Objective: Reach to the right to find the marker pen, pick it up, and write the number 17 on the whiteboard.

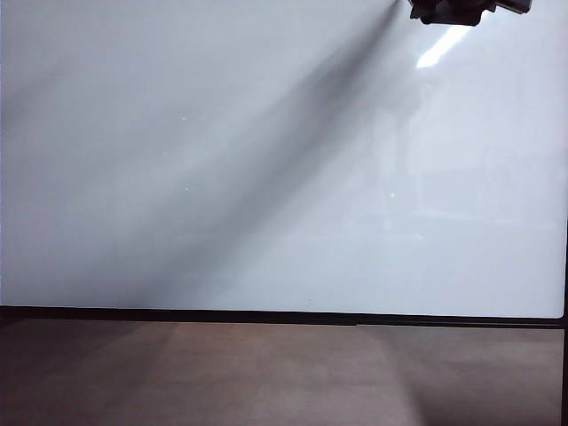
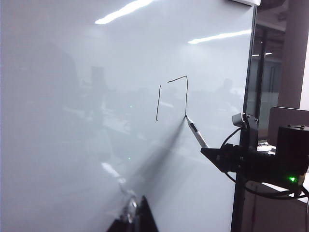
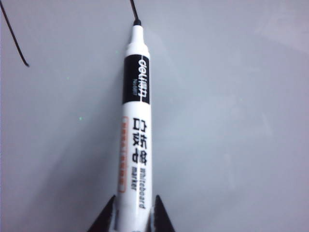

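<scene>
The large glossy white whiteboard with a thin black frame edge (image 1: pixel 266 177) fills the exterior view above a brown matte surface (image 1: pixel 284 373). At the lower edge of the left wrist view, the left gripper's dark fingertips (image 2: pixel 133 220) are seen; open or closed cannot be told. On the board, a black vertical stroke (image 2: pixel 158 103) is drawn, and beside it a black seven-shaped line (image 2: pixel 186 94). At that line's lower end, the tip of the white marker pen with black label (image 3: pixel 136 125) is pressed. The pen is clamped between the black fingers of the right gripper (image 3: pixel 131 217).
</scene>
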You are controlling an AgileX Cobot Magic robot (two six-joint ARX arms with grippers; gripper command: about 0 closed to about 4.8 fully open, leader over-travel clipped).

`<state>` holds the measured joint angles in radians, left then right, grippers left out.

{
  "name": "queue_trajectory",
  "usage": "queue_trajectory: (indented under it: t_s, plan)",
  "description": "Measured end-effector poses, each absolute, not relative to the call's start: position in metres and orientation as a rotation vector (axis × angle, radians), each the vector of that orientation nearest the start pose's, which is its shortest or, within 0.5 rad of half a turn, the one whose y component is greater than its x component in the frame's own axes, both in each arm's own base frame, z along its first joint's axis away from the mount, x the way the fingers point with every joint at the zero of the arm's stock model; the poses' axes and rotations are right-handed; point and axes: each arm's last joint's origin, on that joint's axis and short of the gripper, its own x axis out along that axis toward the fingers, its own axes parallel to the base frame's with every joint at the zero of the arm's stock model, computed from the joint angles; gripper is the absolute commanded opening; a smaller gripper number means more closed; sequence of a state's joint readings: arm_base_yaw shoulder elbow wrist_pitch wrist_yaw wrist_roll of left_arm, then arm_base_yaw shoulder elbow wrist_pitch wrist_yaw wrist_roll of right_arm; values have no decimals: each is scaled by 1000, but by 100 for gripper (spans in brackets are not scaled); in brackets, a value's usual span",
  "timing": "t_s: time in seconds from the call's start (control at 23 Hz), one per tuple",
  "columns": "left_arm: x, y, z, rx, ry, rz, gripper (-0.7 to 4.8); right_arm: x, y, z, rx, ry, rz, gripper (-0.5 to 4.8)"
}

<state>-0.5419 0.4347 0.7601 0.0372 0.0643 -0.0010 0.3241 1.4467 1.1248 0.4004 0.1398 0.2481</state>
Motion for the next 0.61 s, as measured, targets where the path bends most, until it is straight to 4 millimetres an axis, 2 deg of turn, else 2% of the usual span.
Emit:
queue_trajectory:
  t_s: [0.39, 0.61]
  plan:
    - [71, -45, 384, -88, -358, -600, -5, 318, 103, 348, 268, -40, 201, -7]
    - [71, -45, 384, -88, -357, -600, -5, 303, 100, 361, 275, -61, 211, -7]
